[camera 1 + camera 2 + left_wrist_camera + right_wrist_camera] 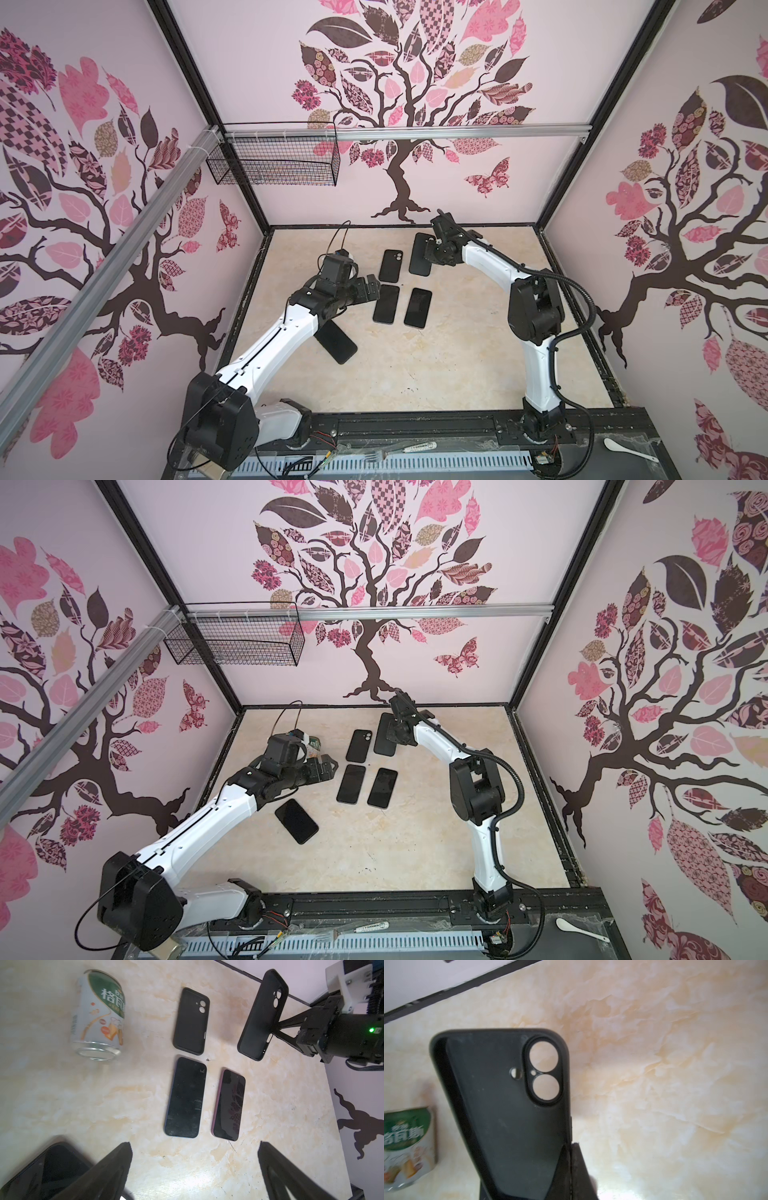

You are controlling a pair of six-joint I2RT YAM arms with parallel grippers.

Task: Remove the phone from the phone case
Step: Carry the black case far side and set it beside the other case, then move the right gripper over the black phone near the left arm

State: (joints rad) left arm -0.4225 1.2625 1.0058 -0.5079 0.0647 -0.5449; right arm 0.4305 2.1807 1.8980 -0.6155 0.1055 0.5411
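Three bare phones down, one empty case in the air.
Nearest, a black glass-faced phone [296, 821] lies flat and diagonal by the left forearm, base-side of the left gripper [194, 1145], whose jaws are wide and empty. Beyond, two dark phones [185, 1097] side by side, then a loose black rubbery case [191, 1022]. Farthest, the right gripper [275, 1031] pinches tight on a second black phone case [264, 1018] by its long edge; it's empty, tilted, roughly parallel to the loose one. Set-down beside it looks next.

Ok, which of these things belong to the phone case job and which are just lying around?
Job: black case pinched in the right gripper; open left gripper; angled phone; blue-edged phone; purple-edged phone; second empty case.
Lying about: drink can; spoon; fork; wire basket.
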